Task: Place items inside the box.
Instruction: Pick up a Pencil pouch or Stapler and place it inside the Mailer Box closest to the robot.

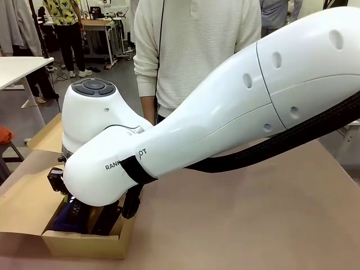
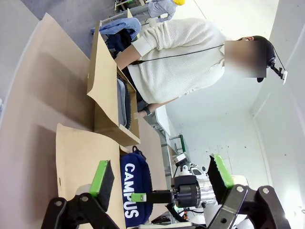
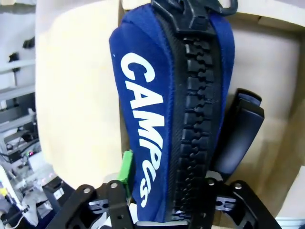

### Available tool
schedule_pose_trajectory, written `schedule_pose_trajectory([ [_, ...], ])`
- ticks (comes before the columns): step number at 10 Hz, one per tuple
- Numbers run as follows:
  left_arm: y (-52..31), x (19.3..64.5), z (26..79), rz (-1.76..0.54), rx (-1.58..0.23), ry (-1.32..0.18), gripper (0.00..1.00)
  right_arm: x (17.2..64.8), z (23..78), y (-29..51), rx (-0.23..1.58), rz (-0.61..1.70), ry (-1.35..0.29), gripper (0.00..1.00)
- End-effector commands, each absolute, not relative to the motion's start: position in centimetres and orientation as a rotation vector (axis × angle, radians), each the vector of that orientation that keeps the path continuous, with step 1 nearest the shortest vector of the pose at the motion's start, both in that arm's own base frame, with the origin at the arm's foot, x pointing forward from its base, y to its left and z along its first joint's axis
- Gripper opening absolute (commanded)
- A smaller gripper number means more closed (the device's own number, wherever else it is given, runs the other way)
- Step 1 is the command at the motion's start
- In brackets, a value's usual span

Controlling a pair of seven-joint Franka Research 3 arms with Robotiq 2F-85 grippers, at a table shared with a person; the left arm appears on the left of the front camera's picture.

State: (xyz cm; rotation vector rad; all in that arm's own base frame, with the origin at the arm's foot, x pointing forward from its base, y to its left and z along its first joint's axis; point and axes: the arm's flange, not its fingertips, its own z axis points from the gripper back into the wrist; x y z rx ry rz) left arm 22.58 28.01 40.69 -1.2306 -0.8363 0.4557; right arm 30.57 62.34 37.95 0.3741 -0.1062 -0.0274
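The white right arm (image 1: 236, 107) is seen stretched across the brown tabletop (image 1: 253, 214) from the right and bent down into the wide cardboard box (image 1: 84, 244) at the near left corner, whose flap lid is laid open to the left. A person in a white sweater (image 1: 197, 45) is seen standing at the far side.

The navy pencil case (image 3: 157, 119), printed "CAMPUS", is found inside the box, lying lengthwise on its floor with the zip uppermost. A black stapler (image 3: 240, 129) is laid just beside it in the same box.

The right gripper (image 3: 169, 176) is set astride the near end of the case. One green pad (image 3: 127, 171) is seen right at the case's side and the other finger is hidden behind the case, so whether the fingers are pressed on it cannot be told.

The left gripper (image 2: 161, 174) is held above the tabletop with its fingers wide apart and nothing gripped.
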Motion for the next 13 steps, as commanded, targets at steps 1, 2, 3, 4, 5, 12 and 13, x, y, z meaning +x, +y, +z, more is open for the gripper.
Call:
schedule_pose_trajectory([
  [1,27.7,22.5,40.7,0.443,-1.238,-0.867,1.0,30.3,38.2,62.3,0.36,-0.049,-0.108,0.97],
  [2,27.7,22.5,40.7,0.443,-1.238,-0.867,1.0,30.3,38.2,62.2,0.356,-0.05,-0.107,1.0],
  [3,27.7,22.5,40.7,0.443,-1.238,-0.867,1.0,30.3,38.6,61.9,0.354,-0.046,-0.105,1.0],
  [4,27.7,22.5,40.7,0.443,-1.238,-0.867,1.0,30.1,39.4,61.2,0.353,-0.039,-0.111,1.0],
  [5,27.7,22.5,40.7,0.443,-1.238,-0.867,1.0,29.6,41.0,59.8,0.346,-0.011,-0.102,1.0],
  [12,27.7,22.5,40.7,0.443,-1.238,-0.867,1.0,22.7,52.1,32.5,0.191,0.322,0.063,1.0],
  [13,27.7,22.5,40.7,0.443,-1.238,-0.867,1.0,22.3,51.1,32.7,0.219,0.164,0.049,1.0],
])
